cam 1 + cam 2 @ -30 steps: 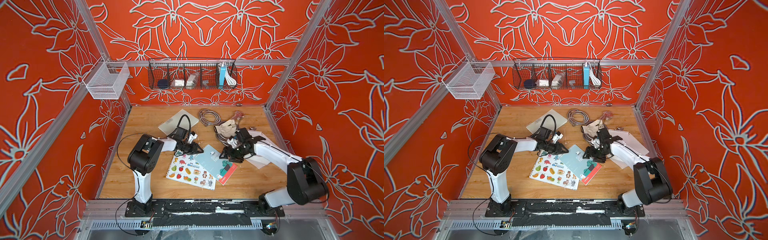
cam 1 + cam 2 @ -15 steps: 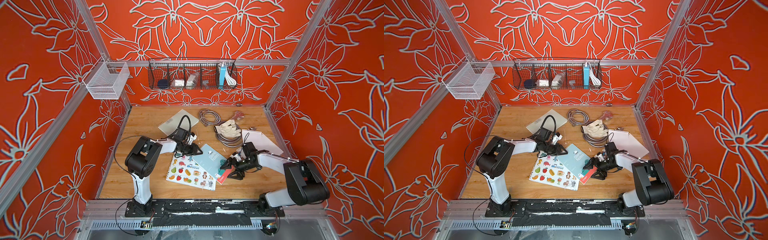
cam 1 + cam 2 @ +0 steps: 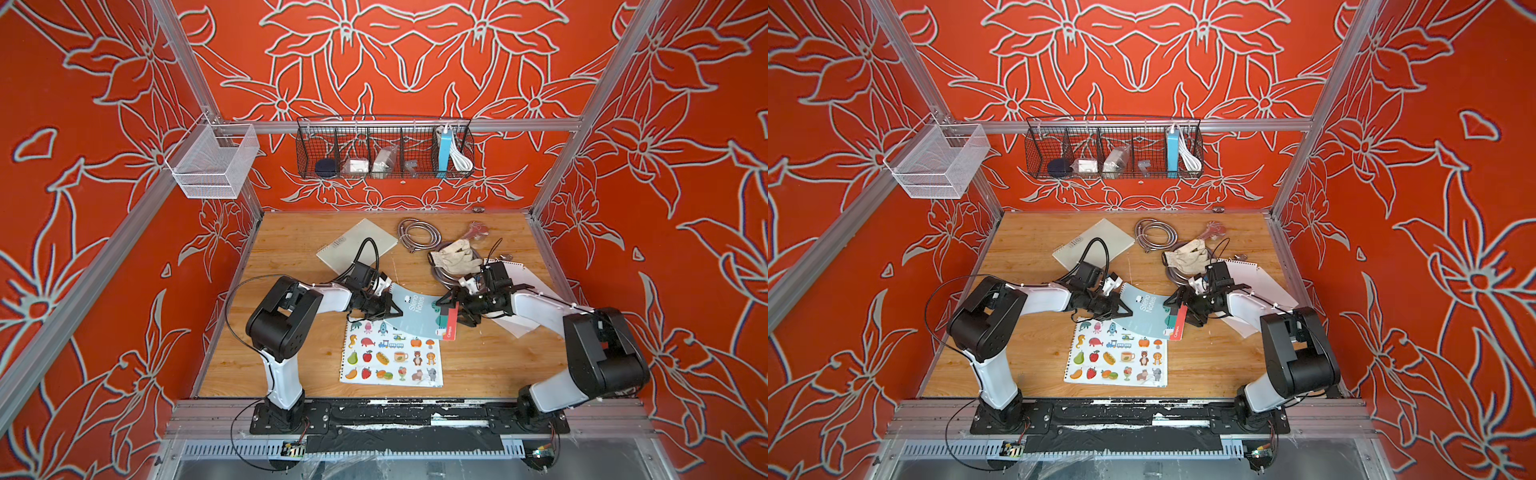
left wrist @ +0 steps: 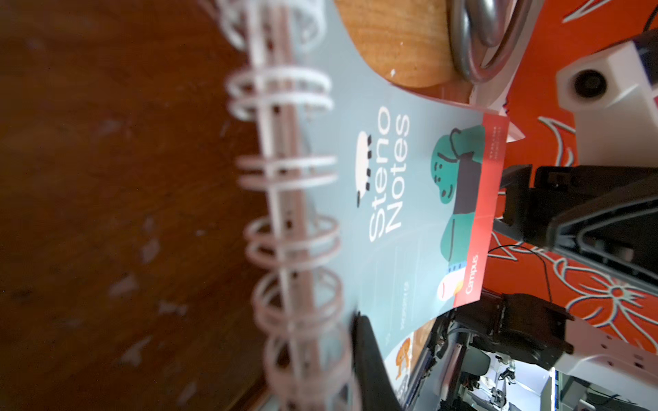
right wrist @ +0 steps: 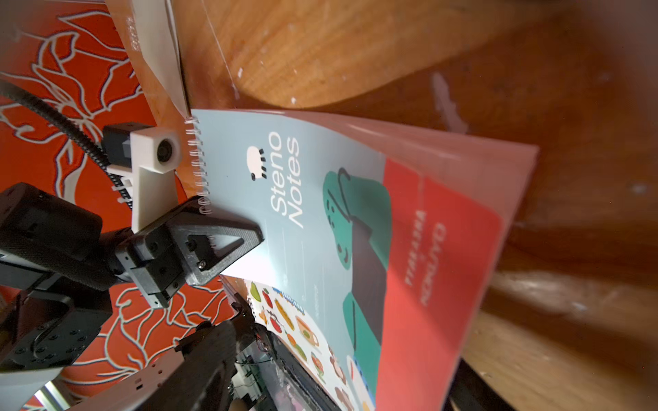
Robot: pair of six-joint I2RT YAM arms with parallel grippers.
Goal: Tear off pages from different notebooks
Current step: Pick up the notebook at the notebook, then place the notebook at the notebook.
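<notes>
mid-frame, left gripper (image 3: pixel 394 309) is clamping tight on the steno notebook's (image 3: pixel 417 314) spiral edge. right gripper (image 3: pixel 453 311) is gaping empty at its red edge. next it should be closing on one page.

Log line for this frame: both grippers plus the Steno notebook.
left gripper: shut on Steno Notes notebook at spiral edge | right gripper: open, at its red-strip end | notebook: bowed between them

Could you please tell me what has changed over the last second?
The left gripper closed on the spiral edge of the Steno Notes notebook, which lay flat and now bows up off the table. The right gripper dipped toward the front edge, then returned; it sits open at the notebook's red end. The picture notebook has shifted and now lies straight; the grey-green notebook, glove and loose pages have not moved.
</notes>
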